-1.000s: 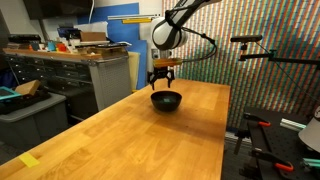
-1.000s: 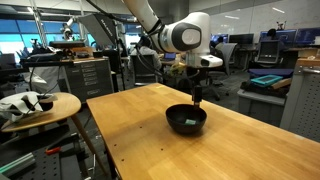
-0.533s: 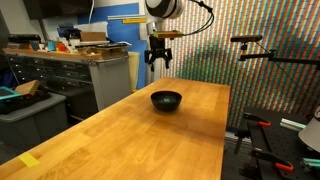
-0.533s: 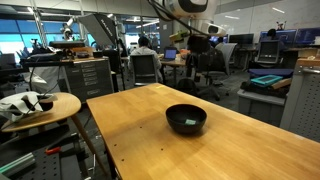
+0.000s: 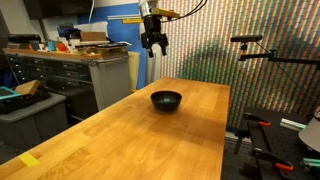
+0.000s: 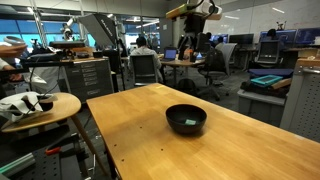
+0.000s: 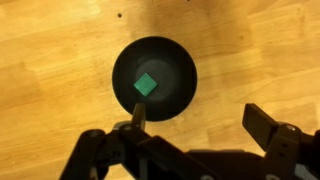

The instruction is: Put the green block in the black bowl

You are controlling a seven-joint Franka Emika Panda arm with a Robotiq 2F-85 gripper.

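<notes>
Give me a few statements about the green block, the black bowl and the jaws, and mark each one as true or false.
1. The green block lies inside the black bowl. True.
2. The jaws are shut on the block. False: they are open and empty, raised high above the bowl.
3. The bowl stands on a wooden table. True.
4. The bowl is turned upside down. False: it stands upright, with its opening facing up.

My gripper (image 7: pixel 198 118) is matte black along the bottom edge of the wrist view: 2 blocky, square-tipped fingers (image 7: pixel 264 124) on hinged bars. Near the top of both exterior views it looks equally dark.
</notes>
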